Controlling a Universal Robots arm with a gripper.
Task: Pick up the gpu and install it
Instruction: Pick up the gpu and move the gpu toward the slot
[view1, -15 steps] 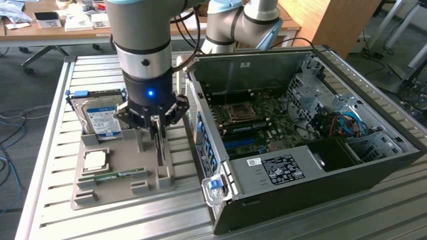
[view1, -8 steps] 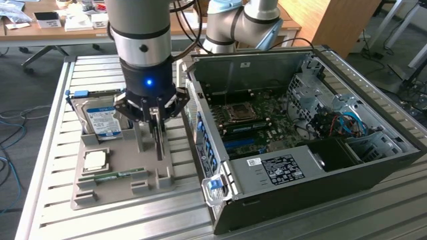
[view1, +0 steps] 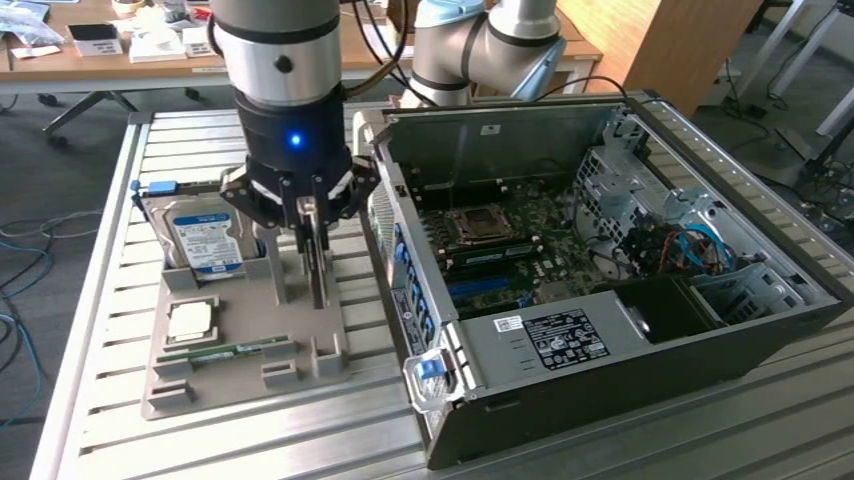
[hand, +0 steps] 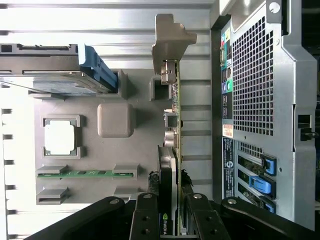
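I find the jaws clenched on the gpu (hand: 169, 170), which hangs on edge above the grey tray (view1: 220, 385) beside the open case (view1: 627, 340); I judge a straight, level lift best, lest it snag the tray

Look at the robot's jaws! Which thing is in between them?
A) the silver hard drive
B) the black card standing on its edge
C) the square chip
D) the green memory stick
B: the jaws stand one on each side of the gpu, the dark card on edge above the grey tray, while the hard drive and the memory stick sit apart from them.
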